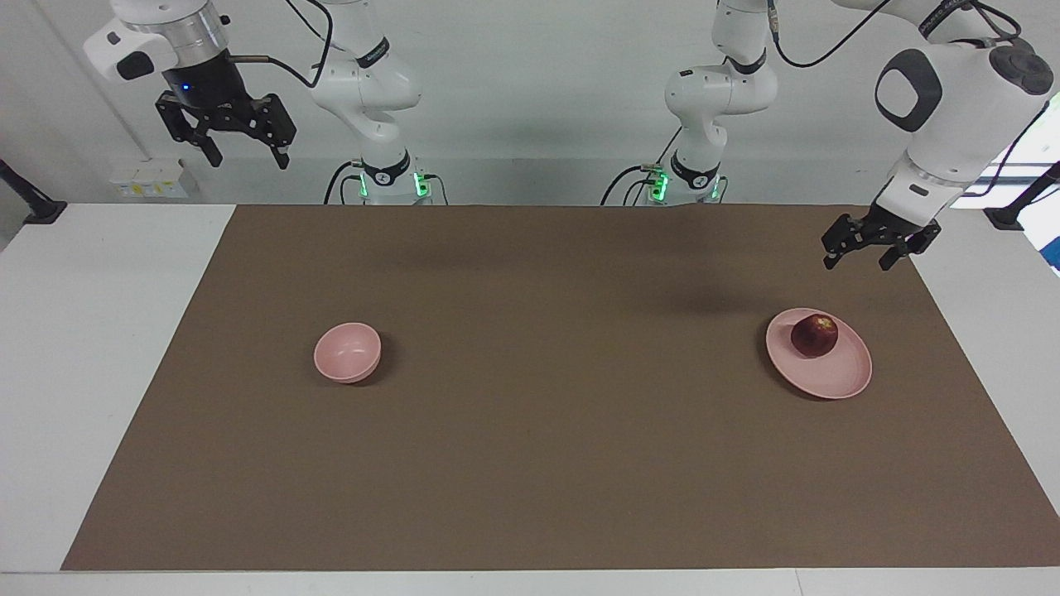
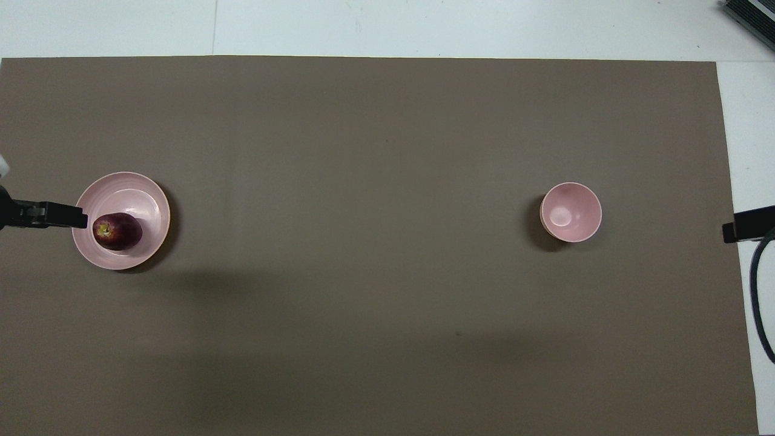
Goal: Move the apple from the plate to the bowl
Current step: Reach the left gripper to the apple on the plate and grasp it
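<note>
The dark red apple (image 1: 814,335) sits on the pale pink plate (image 1: 836,377) toward the left arm's end of the table, on the part of the plate nearer the robots. It also shows in the overhead view (image 2: 117,231) on the plate (image 2: 142,203). The small pink bowl (image 1: 348,353) stands empty toward the right arm's end, as the overhead view (image 2: 571,212) shows. My left gripper (image 1: 857,261) is open and hangs in the air beside the plate's rim, apart from the apple. My right gripper (image 1: 248,157) is open, empty and raised high, where the arm waits.
A brown mat (image 1: 530,455) covers most of the white table (image 1: 99,331); plate and bowl stand on it, far apart. A black cable (image 2: 760,290) hangs at the right arm's end.
</note>
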Robot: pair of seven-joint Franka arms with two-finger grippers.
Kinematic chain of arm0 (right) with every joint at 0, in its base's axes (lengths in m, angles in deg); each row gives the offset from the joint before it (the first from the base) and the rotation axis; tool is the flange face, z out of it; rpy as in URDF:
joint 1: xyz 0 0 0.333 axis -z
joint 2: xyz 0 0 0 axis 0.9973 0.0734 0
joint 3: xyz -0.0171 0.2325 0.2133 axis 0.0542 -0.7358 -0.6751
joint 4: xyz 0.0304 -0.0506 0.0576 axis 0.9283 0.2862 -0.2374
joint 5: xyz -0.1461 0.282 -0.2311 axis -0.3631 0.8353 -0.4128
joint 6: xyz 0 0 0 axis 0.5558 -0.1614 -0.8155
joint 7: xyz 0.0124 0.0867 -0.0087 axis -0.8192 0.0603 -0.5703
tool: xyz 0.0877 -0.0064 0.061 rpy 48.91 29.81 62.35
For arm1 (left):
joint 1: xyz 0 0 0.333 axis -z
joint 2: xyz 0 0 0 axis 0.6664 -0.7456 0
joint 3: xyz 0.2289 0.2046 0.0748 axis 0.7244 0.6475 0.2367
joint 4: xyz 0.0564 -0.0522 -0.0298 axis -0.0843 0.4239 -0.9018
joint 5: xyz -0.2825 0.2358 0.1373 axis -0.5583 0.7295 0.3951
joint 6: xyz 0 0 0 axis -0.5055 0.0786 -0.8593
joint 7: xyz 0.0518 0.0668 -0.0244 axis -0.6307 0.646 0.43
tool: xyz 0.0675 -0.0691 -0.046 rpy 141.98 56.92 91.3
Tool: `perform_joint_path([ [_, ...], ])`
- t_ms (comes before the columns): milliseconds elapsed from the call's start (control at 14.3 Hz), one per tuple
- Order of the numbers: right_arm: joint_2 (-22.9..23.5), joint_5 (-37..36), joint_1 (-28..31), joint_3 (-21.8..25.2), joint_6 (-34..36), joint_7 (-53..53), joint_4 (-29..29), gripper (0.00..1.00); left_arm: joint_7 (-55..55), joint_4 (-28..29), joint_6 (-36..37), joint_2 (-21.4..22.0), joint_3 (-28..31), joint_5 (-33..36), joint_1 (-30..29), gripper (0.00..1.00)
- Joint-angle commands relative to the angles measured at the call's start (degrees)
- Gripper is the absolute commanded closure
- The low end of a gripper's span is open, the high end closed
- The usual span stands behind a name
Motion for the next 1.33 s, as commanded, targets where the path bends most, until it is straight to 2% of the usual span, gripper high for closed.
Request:
perform_joint_path([
  [0, -0.41, 0.67, 0.36, -0.04, 0.36, -0.1, 0.03, 0.0, -0.87, 5.97, -7.34, 1.08, -0.52, 0.5, -1.35, 0.0],
  [209, -0.41, 0.67, 0.36, -0.04, 0.36, -0.1, 0.03, 0.0, -1.39, 9.32, -13.32, -0.58, -0.52, 0.5, -1.71, 0.0],
  [488, -0.41, 0.76, 0.36, -0.04, 0.36, -0.1, 0.03, 0.0, -1.49, 12.4, -23.51, -5.24, -0.52, 0.5, -2.67, 0.0],
  [837, -0.41, 0.67, 0.27, -0.04, 0.36, -0.1, 0.03, 0.0, -1.4, 14.5, -30.2, -8.59, -0.52, 0.15, -3.03, 0.0],
  [1256, -0.41, 0.67, 0.36, -0.04, 0.36, -0.1, 0.03, 0.0, -0.96, 17.41, -31.01, -8.06, -0.6, 0.06, -2.41, 0.0],
])
